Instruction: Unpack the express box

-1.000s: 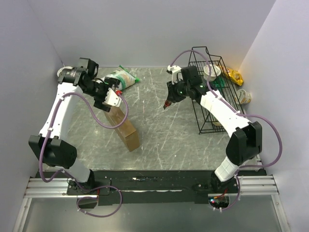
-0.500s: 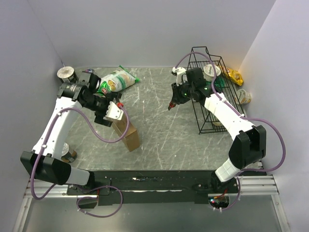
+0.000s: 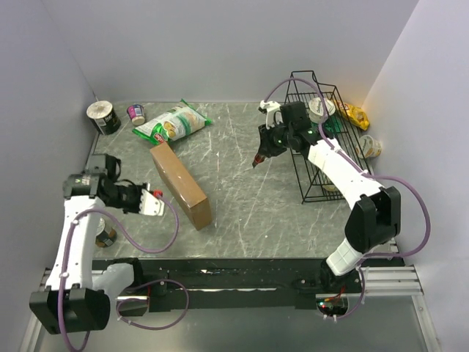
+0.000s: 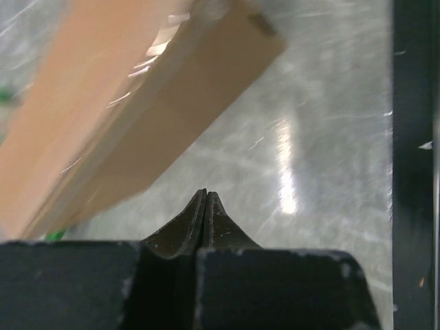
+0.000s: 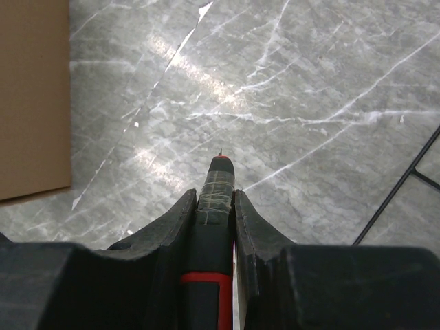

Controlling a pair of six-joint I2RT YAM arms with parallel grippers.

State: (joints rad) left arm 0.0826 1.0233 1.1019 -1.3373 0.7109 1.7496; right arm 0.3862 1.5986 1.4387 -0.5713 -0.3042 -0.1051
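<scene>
The express box (image 3: 179, 185), a long flat brown cardboard mailer, lies at an angle on the marble table left of centre, its narrow side up. It appears blurred in the left wrist view (image 4: 130, 103), just ahead of my fingers. My left gripper (image 3: 158, 207) is shut and empty, a little to the left of the box and apart from it; its tips (image 4: 205, 197) are pressed together. Over the table's middle, my right gripper (image 3: 258, 157) is shut on a black and red pen-like tool (image 5: 220, 180), tip down, well right of the box (image 5: 31, 96).
A green-and-white snack bag (image 3: 172, 122) lies behind the box. A tin (image 3: 102, 116) and a small cup (image 3: 136, 112) stand at the back left. A black wire rack (image 3: 319, 139) with cups stands right, and another tin (image 3: 106, 236) sits under the left arm.
My left gripper shut and pulled back toward the near left. The box stayed standing on its edge. The right arm barely moved.
</scene>
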